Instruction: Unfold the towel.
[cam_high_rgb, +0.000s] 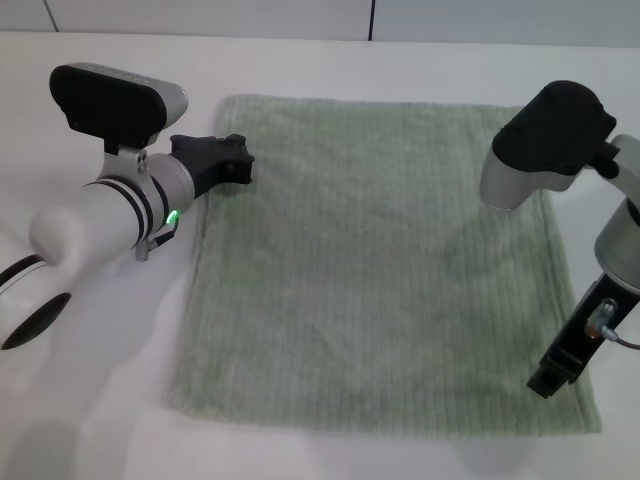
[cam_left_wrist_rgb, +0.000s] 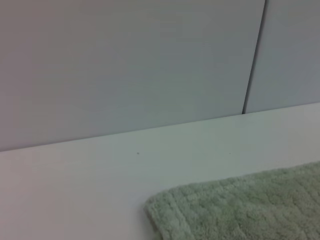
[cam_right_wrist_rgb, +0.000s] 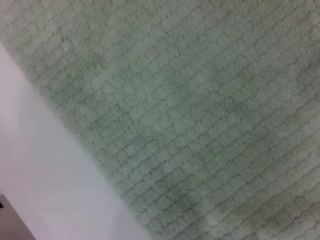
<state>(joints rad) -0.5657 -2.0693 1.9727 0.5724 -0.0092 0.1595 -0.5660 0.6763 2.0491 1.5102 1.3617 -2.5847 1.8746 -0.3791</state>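
Left claw (cam_high_rgb: 240, 160) at far left corner of flat towel (cam_high_rgb: 380, 270), grip unclear

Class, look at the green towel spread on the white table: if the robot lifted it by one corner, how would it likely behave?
The towel lies flat and follows the table, so it would probably droop limply. Its fuzzy ribbed pile suggests it grips rather than slips. Pushed from an edge, it would likely bunch instead of sliding whole.

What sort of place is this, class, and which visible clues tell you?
Probably a lab test bench: a plain white table, bare panelled wall, one green towel lying flat between the left gripper and right gripper.
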